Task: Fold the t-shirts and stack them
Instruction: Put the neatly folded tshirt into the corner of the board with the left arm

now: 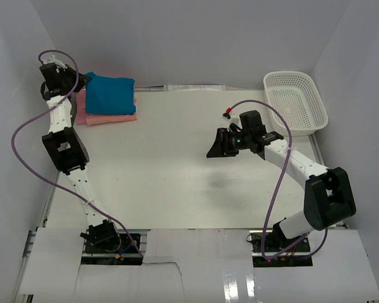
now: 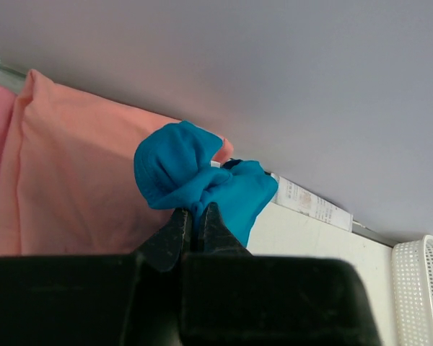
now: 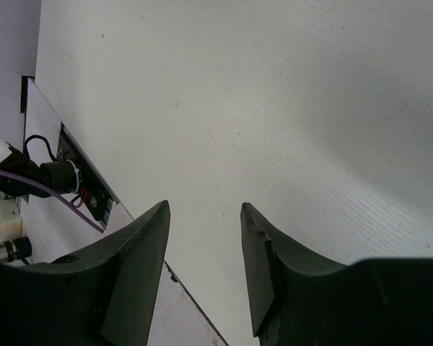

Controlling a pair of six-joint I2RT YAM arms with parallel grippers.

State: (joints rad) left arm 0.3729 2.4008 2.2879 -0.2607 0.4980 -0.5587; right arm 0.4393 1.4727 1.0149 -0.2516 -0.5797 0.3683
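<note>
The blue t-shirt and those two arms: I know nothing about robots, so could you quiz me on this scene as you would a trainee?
1. True or false: the right fingers are clamped on cloth.
2. The blue t-shirt lies on: A) the white basket; B) the salmon-orange t-shirt; C) the bare table.
3. Which arm's fingers pinch the blue t-shirt?

Key:
1. False: they are open and hold nothing.
2. B.
3. The left fingers, shut on a bunched edge of it.

One teal-blue t-shirt (image 1: 112, 93), one salmon-orange t-shirt (image 1: 107, 117) — white mesh basket (image 1: 316, 108).
</note>
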